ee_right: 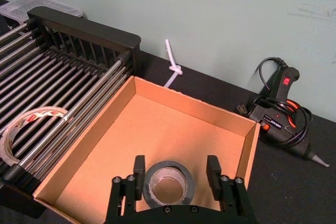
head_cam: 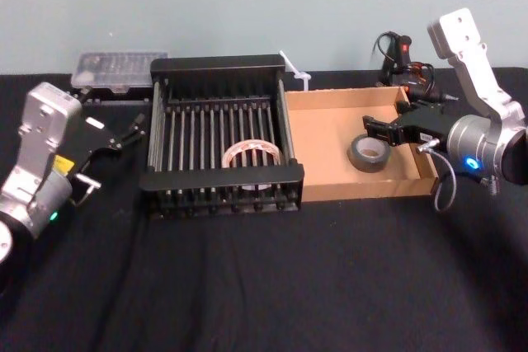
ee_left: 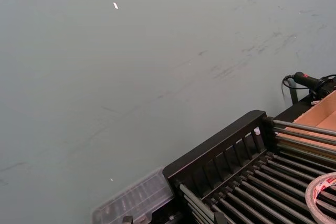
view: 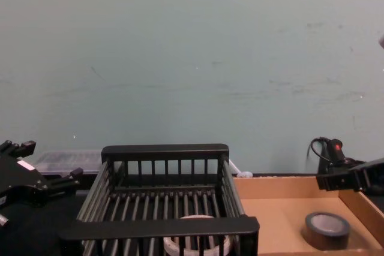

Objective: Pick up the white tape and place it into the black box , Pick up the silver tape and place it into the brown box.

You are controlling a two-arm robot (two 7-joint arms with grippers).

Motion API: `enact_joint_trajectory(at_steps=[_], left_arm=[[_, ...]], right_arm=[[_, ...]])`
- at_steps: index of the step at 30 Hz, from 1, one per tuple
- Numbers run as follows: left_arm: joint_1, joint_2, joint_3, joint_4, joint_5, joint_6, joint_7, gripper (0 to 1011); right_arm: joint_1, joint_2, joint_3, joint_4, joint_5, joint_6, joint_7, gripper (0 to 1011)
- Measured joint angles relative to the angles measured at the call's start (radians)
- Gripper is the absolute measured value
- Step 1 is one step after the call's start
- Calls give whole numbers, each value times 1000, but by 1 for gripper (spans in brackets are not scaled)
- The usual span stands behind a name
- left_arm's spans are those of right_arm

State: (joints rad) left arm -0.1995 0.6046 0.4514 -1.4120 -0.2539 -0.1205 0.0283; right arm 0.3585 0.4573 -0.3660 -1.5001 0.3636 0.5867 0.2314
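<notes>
No brand name can be read; the white tape (head_cam: 252,155) carries only red marks on its inner edge, too small to make out. There are two rolls and two boxes; the white tape lies flat on the bars of the black box (head_cam: 221,65), near its front rim; the silver tape (head_cam: 368,152) lies flat on the floor of the brown box (head_cam: 330,123), toward its right side. The two boxes stand touching side by side on the table (head_cam: 264,286), which is covered in black.

The right end effector (ee_right: 176,174) is open; its fingers are higher than the silver tape, not around it. The left end effector (head_cam: 124,139) is open too, just left of the black box, holding nothing.

Behind the boxes there are one clear plastic case (head_cam: 118,68), one white zip tie (ee_right: 171,68) and one black glue gun (ee_right: 278,109) with its cable.
</notes>
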Motion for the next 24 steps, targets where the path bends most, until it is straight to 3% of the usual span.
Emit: enact_joint_trajectory(at_steps=[6, 11, 20, 24], left_arm=[[0, 0, 0, 0, 0, 0, 0, 1001], [0, 0, 0, 0, 0, 0, 0, 1001], [0, 0, 0, 0, 0, 0, 0, 1001], [0, 0, 0, 0, 0, 0, 0, 1001]], right_arm=[[0, 0, 0, 0, 0, 0, 1, 911], [0, 0, 0, 0, 0, 0, 1, 1002], [-5, -1, 2, -4, -7, -8, -4, 1002], [-38, -12, 20, -25, -46, -80, -48, 1002]])
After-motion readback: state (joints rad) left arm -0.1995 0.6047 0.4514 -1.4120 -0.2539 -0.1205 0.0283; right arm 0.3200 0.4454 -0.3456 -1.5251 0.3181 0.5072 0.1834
